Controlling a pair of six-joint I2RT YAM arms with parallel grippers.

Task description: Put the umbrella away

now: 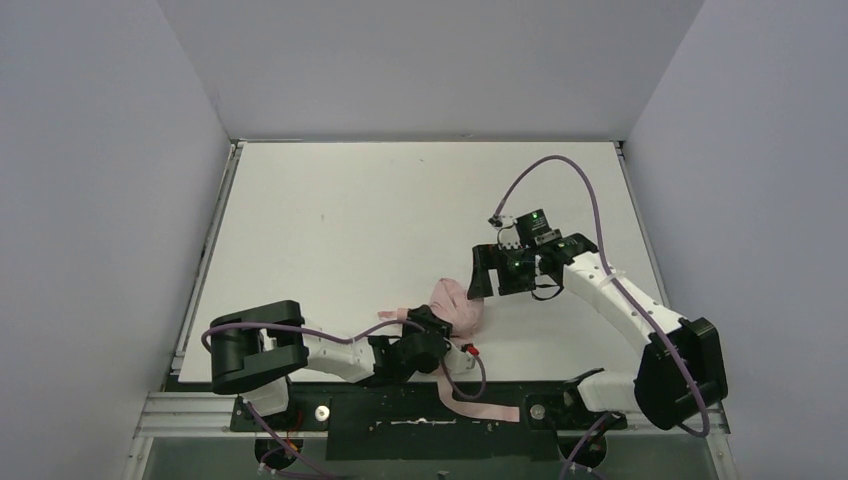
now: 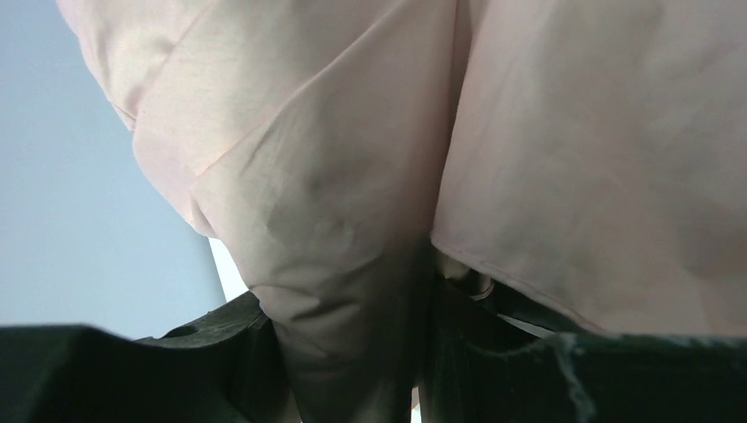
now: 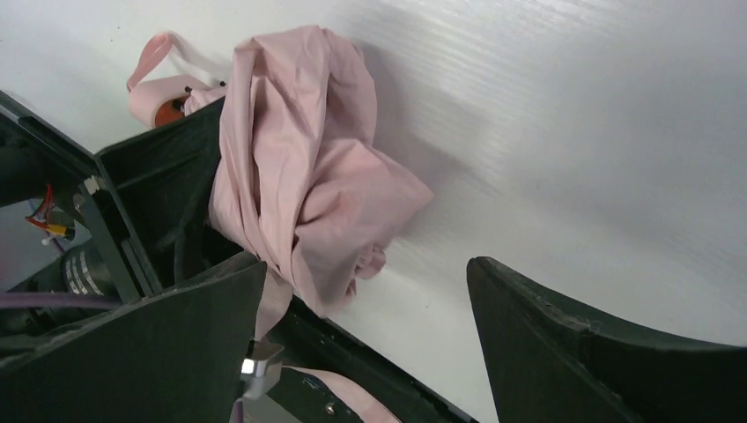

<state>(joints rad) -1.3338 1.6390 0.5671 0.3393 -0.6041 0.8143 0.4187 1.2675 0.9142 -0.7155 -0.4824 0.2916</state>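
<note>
The umbrella (image 1: 455, 305) is a crumpled bundle of pale pink fabric at the table's near edge. My left gripper (image 1: 430, 325) is shut on it. In the left wrist view the fabric (image 2: 352, 176) fills the frame and is pinched between the dark fingers (image 2: 220, 361). My right gripper (image 1: 485, 272) is open and empty, a little right of and beyond the bundle. In the right wrist view its fingers (image 3: 599, 352) stand wide apart, with the umbrella (image 3: 299, 176) ahead. The pink handle with looped strap (image 3: 154, 84) shows behind the fabric. Shaft and ribs are hidden.
A long pink strip (image 1: 480, 405) trails from the bundle over the black base rail (image 1: 400, 410) between the arm bases. White table (image 1: 400, 200) extends behind, enclosed by grey walls on three sides. The left arm's black body (image 3: 132, 203) lies close beside the umbrella.
</note>
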